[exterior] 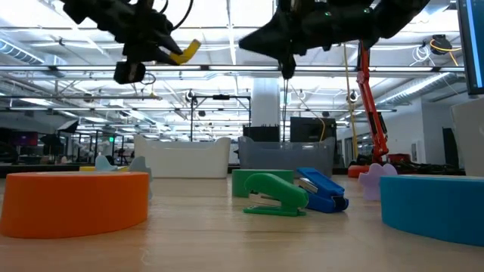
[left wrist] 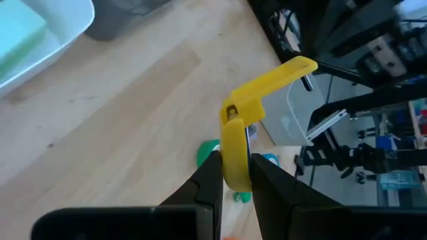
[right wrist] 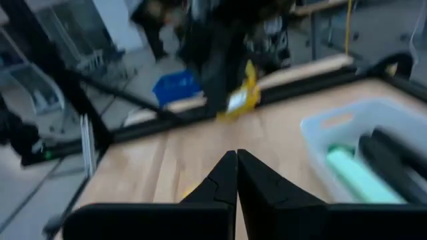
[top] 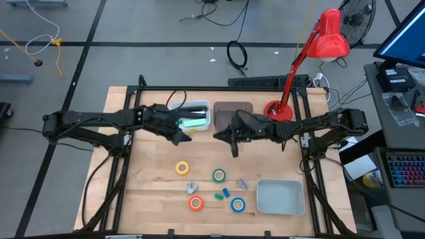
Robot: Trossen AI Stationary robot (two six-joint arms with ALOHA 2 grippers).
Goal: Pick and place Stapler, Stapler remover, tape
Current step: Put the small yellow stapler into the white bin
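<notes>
The left gripper [left wrist: 233,175] is clamped on a yellow stapler [left wrist: 241,127], held above the table [top: 146,179] near the white bin [top: 207,119] at the far edge; its lower end is hidden between the fingers. The right gripper [right wrist: 236,167] hangs fully closed and empty near the grey bin [top: 229,108]. Four tape rolls [top: 218,175] lie towards the near edge.

pale wood surface [top: 153,192], fine grain, smooth matt sheen. yellow stapler looks like smooth, slightly glossy plastic. left gripper [left wrist: 232,175] fingers are matt black. white bin [left wrist: 50,40] reads as smooth plastic, green block [left wrist: 17,40] inside it dull. orange tape roll [exterior: 74,202] is matt, blue tape roll [exterior: 431,204] too.
</notes>
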